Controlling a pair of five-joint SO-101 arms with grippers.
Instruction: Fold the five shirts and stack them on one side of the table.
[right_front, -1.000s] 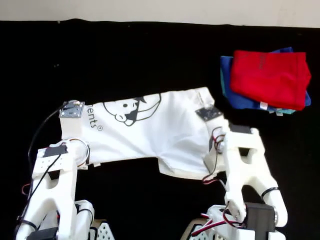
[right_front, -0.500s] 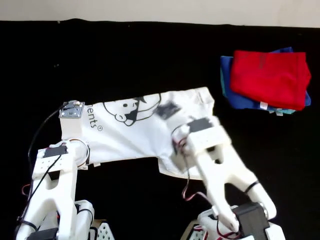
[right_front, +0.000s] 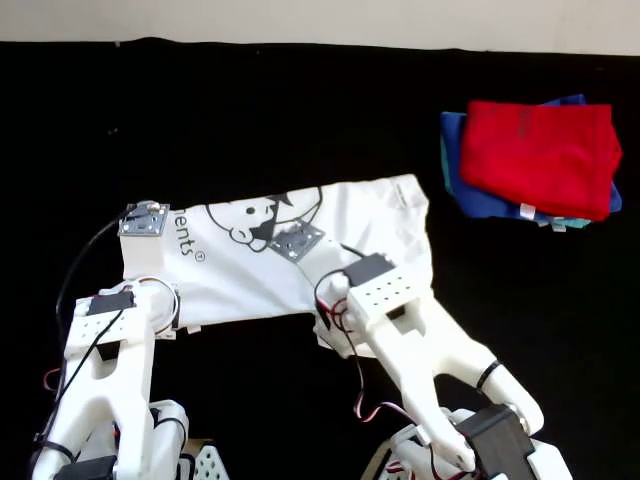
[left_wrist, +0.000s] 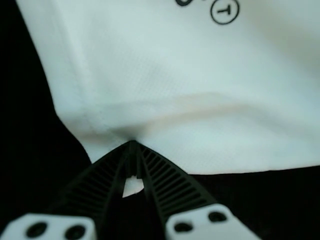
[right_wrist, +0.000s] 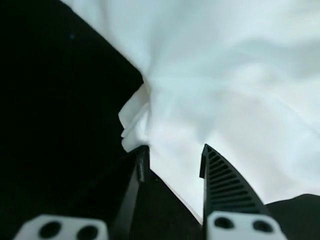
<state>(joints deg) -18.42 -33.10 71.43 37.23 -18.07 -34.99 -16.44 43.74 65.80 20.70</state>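
Observation:
A white shirt (right_front: 330, 235) with a black print lies spread across the middle of the black table. My left gripper (left_wrist: 131, 146) is shut, pinching the shirt's (left_wrist: 175, 75) hem near its lower left corner; that arm (right_front: 120, 310) stands at the shirt's left end. The right arm (right_front: 385, 295) hangs over the shirt's near edge at mid-table. My right gripper (right_wrist: 172, 152) is open just above the cloth, beside a bunched fold (right_wrist: 135, 117) at the edge. A stack of folded shirts (right_front: 540, 155), red on top of blue, sits at the far right.
Bare black tabletop (right_front: 250, 110) stretches behind the shirt and to its left. The table's far edge meets a pale wall (right_front: 320, 20). Both arm bases stand at the near edge.
The right arm has swung left, from the shirt's right end to its near edge at the middle. The left arm and the shirt's left end have stayed put.

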